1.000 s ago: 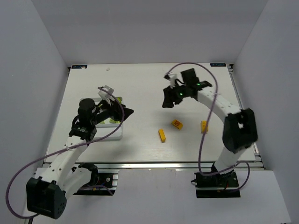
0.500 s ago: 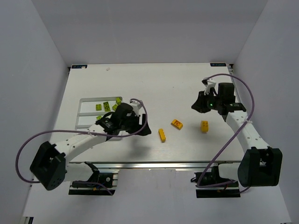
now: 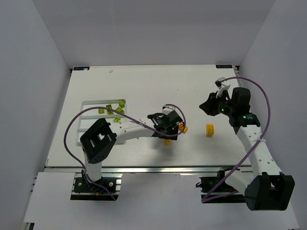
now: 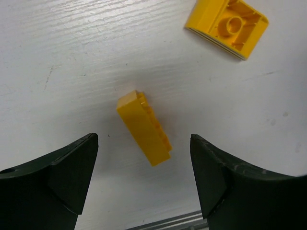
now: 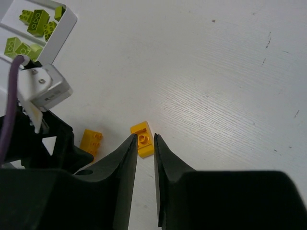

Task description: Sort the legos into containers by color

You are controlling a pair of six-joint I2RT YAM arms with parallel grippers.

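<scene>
Left gripper (image 3: pixel 168 134) now moved right from tray (image 3: pixel 84 103), fingers spread either side of long yellow brick (image 4: pixel 144 127) lying on table (image 3: pixel 144 86), not touching it. Right gripper (image 5: pixel 145 139) shifted right and higher, fingers nearly together, slim gap, empty, above square yellow brick (image 3: pixel 209 129). Green bricks (image 3: pixel 111 109) in tray's far and middle compartments.

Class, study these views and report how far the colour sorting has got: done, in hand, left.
Done: the green bricks lie in the white tray. In hand: the left end effector is open over a long yellow brick, not gripping yet. Left: that brick, the upturned yellow brick and the third yellow brick sit on the table; the right end effector holds nothing.
</scene>
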